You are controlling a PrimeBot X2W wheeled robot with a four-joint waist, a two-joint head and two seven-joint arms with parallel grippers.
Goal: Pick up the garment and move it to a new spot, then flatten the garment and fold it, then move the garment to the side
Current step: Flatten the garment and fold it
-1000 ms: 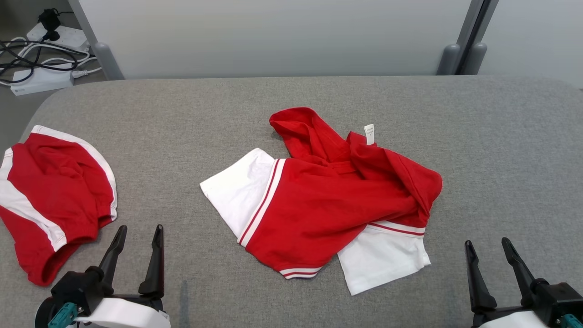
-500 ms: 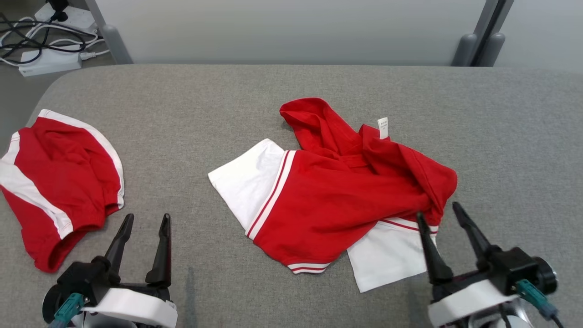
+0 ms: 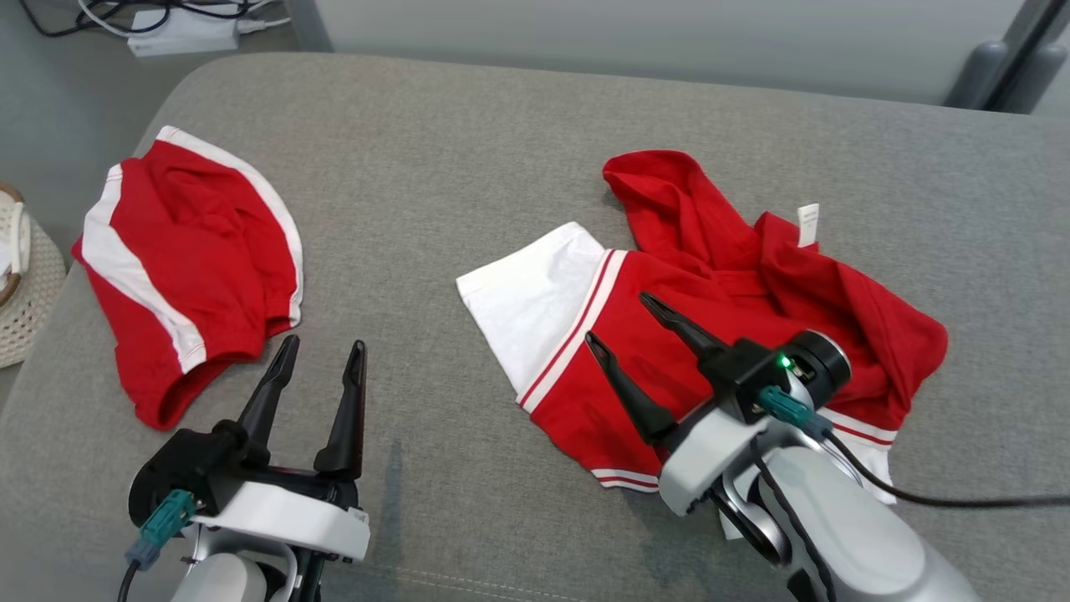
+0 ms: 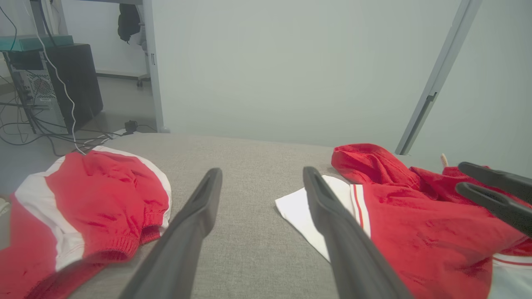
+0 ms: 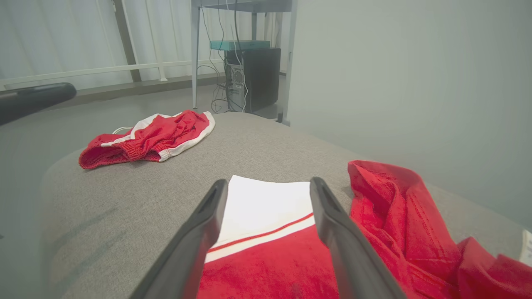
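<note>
Garment (image 3: 869, 326) below spread right fingers (image 3: 624, 385)

Bright, even light — soft shadows, wrist views blurred at the edges.

Our right gripper (image 3: 616, 316) comes in from five o'clock and now hangs over the garment (image 3: 744, 280), fingers (image 3: 623, 385) pointing toward eleven o'clock; our head view turns toward nine o'clock.
</note>
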